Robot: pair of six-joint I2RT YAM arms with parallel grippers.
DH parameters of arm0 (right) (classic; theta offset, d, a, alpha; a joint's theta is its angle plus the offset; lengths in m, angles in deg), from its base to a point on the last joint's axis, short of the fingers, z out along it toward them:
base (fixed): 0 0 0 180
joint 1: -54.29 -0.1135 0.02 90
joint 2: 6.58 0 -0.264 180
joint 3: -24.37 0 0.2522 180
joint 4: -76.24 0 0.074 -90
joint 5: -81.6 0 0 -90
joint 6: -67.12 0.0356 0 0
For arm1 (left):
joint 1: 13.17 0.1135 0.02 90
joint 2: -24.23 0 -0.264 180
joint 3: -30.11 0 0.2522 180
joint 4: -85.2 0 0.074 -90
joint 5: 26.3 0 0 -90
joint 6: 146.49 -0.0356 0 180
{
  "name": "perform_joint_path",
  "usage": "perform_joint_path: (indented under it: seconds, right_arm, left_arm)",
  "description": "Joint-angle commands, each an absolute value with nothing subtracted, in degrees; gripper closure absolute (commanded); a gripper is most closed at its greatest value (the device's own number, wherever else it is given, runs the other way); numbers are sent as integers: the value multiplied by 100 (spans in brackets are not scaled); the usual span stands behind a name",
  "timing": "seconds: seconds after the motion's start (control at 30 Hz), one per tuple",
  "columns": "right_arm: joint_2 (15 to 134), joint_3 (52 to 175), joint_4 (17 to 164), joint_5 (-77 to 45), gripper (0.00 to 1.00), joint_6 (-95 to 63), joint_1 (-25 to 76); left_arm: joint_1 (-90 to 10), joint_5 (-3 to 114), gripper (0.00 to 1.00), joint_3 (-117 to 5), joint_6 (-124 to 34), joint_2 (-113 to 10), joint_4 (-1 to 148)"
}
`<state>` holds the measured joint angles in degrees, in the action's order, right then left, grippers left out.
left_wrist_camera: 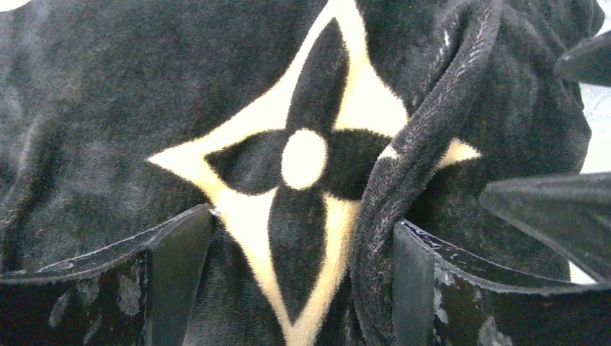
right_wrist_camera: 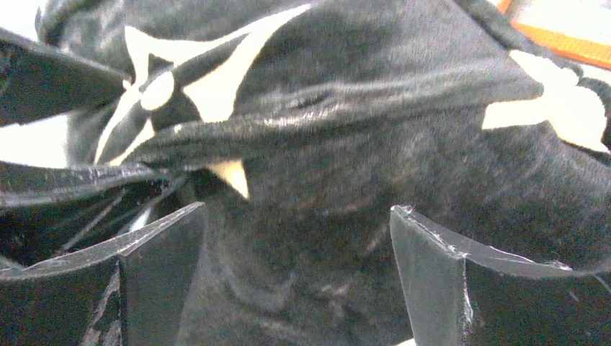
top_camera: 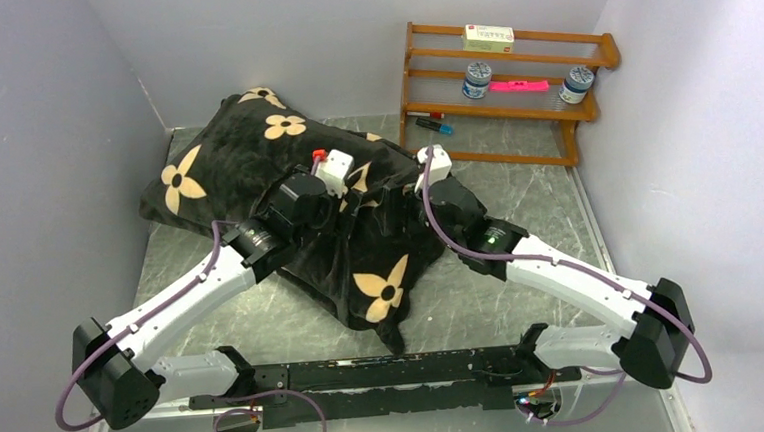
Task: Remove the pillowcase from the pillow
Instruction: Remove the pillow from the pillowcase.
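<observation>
The pillowcase (top_camera: pixel 245 169) lies diagonally across the grey table (top_camera: pixel 533 297), left of centre, its far end plump and its near end flat and rumpled. It covers the pillow completely, so no white fabric can be confirmed. The two arms meet over the cover's middle.

The left gripper (left_wrist_camera: pixel 302 223) is released: its jaws stand apart over a tan star motif, with a raised fold of plush against the right-hand finger (left_wrist_camera: pixel 418 281). The right gripper (right_wrist_camera: pixel 297 215) is spread wide above black plush and pinches nothing. A wooden rack (top_camera: pixel 592 113) stands at the far right, right beside the cover's edge.
</observation>
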<state>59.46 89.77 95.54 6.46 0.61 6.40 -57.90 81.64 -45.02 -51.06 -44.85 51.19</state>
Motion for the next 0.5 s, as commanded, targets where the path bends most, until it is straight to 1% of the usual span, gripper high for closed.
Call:
perform_joint_path:
  seconds: [0.0, 0.13, 0.27, 0.3, 0.4, 0.47]
  right_arm:
    - [6227, 9475, 9333, 992, 1, 241, 621]
    - [6621, 9694, 9602, 1034, 3, 431, 621]
    - [6857, 9619, 9749, 1055, 11, 473, 630]
    - [6910, 9603, 9829, 1091, 14, 465, 628]
    - [7044, 9499, 10075, 1131, 30, 402, 659]
    - [7063, 9394, 10221, 1068, 47, 328, 673]
  left_arm:
    - [-5548, 8057, 13, -4390, -5067, -4246, 5302]
    - [-5460, 7920, 14, -4346, -5070, -4272, 5289]
    - [-5431, 7823, 14, -4316, -5061, -4295, 5331]
    - [-5420, 7816, 14, -4315, -5068, -4306, 5331]
    - [-5360, 7783, 14, -4345, -5070, -4393, 5304]
    - [-5331, 7760, 14, -4358, -5065, -4435, 5284]
